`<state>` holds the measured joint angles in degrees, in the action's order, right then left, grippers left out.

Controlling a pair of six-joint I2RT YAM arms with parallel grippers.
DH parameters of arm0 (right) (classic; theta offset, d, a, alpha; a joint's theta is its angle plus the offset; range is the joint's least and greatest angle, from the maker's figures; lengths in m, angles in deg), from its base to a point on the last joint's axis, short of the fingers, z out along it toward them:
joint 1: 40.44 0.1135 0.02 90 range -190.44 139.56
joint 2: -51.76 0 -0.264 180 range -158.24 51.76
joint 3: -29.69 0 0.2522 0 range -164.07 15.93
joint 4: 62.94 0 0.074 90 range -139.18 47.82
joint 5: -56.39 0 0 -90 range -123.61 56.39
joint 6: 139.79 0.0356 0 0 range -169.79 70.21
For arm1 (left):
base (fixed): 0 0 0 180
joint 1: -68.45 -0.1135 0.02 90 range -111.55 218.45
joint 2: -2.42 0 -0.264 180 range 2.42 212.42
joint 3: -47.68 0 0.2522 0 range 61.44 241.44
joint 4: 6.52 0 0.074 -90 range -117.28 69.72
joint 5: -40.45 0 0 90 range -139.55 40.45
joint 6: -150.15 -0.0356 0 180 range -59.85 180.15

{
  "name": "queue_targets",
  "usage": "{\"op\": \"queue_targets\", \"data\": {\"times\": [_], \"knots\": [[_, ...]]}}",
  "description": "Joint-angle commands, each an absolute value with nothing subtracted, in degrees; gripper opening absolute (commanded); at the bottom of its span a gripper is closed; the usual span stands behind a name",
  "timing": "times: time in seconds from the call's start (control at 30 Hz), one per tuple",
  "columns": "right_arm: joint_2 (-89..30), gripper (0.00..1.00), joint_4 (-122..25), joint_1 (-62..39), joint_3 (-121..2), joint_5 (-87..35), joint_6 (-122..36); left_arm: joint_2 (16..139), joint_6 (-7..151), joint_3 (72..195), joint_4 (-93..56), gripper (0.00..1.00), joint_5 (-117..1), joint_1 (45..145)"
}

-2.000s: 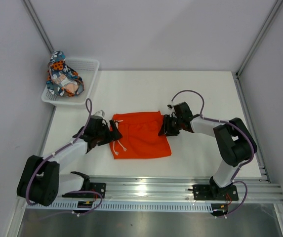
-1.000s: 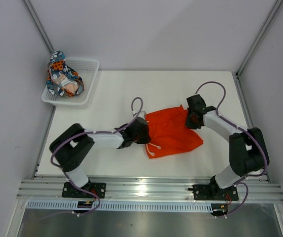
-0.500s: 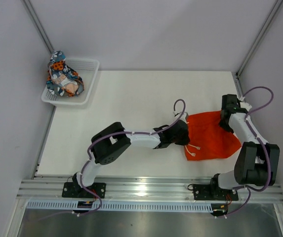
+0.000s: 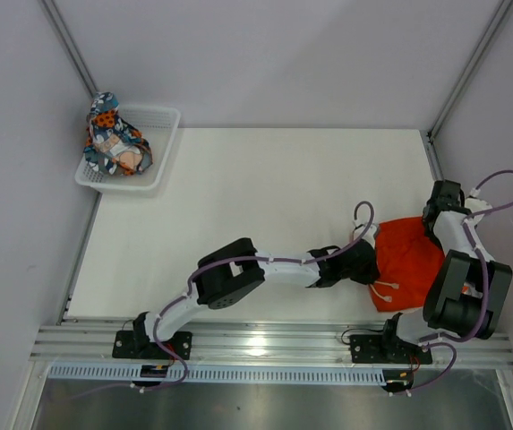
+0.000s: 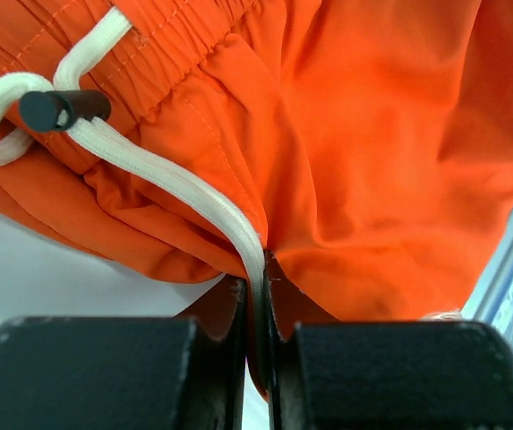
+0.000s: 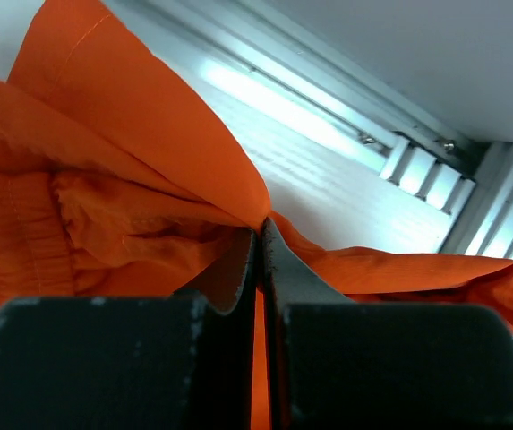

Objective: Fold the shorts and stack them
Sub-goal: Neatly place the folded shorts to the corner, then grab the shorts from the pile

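Orange shorts [image 4: 410, 260] farther right, now at table [image 4: 256, 188] edge.

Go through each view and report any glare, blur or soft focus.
Top external view: even light, sharp throughout, with a bright glare patch on the metal rail at the near edge. Left wrist view: orange shorts and drawstring crisp; the left hand is dark and soft-edged. Right wrist view: strong glare on the frame rail beyond the cloth; the right hand is blurred.
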<state>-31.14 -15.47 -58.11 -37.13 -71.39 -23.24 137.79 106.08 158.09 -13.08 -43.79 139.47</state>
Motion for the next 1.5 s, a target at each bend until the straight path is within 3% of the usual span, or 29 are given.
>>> {"op": "queue_targets", "data": {"times": [0.0, 0.4, 0.47, 0.53, 0.63, 0.83, 1.0, 1.07, 1.2, 1.27, 1.47], "knots": [[-30.59, 0.0, -19.29, -59.95, -36.02, -76.59, -23.42, 139.09, 104.53, 160.85, -10.0, 0.09, -45.5, 140.26], [-38.51, 0.01, -17.91, -61.0, -37.86, -80.63, -16.04, 140.94, 103.22, 164.8, -12.98, 0.11, -47.26, 135.25], [-38.51, 0.42, -17.28, -61.88, -38.38, -80.63, -15.51, 140.85, 103.21, 164.89, -13.16, 0.15, -47.7, 135.25], [-38.16, 0.73, -16.84, -62.41, -38.74, -79.93, -15.95, 140.59, 103.39, 164.54, -13.69, 0.2, -47.88, 135.25], [-36.75, 0.76, -17.98, -63.11, -38.65, -78.79, -17.62, 139.89, 103.57, 163.84, -14.3, 0.35, -48.14, 135.25], [-31.92, 0.76, -20.26, -63.12, -39.35, -72.57, -21.83, 136.72, 105.58, 158.74, -10.61, 0.43, -49.11, 135.77], [-27.79, 0.78, -20.8, -63.03, -40.4, -64.56, -24.64, 135.49, 106.11, 158.21, -10.35, 0.63, -49.11, 136.74], [-25.59, 0.82, -21.14, -62.94, -40.76, -58.77, -26.75, 134.61, 106.11, 157.34, -10.52, 0.74, -48.67, 136.74], [-21.55, 0.98, -23.51, -63.03, -40.15, -47.52, -29.48, 130.15, 104.89, 155.32, -11.31, 0.81, -48.49, 135.25], [-19.0, 0.99, -24.66, -63.11, -39.44, -43.12, -29.83, 127.77, 104.62, 153.04, -11.23, 0.98, -48.4, 134.46], [-15.05, 1.0, -28.96, -62.76, -40.14, -24.93, -28.79, 114.06, 103.74, 141.53, -14.12, 0.99, -43.93, 130.6]]}}
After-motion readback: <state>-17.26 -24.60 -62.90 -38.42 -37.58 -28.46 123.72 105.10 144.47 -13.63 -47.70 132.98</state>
